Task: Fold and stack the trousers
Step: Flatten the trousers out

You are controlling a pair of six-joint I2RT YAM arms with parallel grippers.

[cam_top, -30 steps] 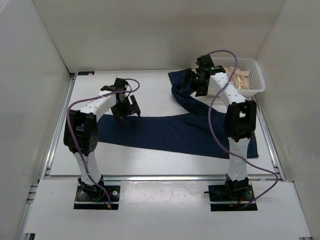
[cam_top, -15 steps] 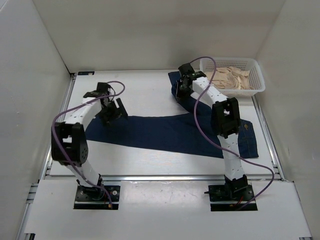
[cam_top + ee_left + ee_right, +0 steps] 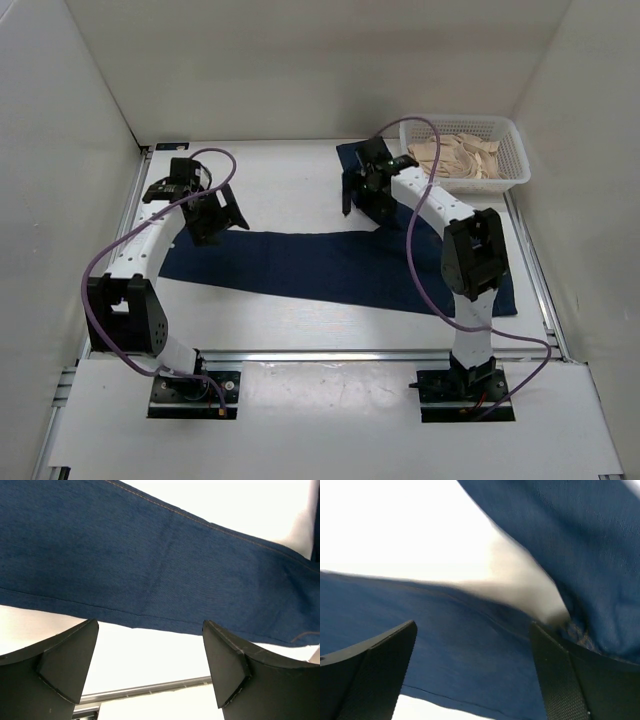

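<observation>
Gaping empty, left gripper (image 3: 222,218) and right gripper (image 3: 365,200) hover over trousers (image 3: 320,265) beside a cloth-filled basket (image 3: 520,150).

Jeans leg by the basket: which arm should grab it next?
Right, probably. The right gripper, open, hangs over that leg of the jeans; the left gripper is over the other leg's end.
</observation>
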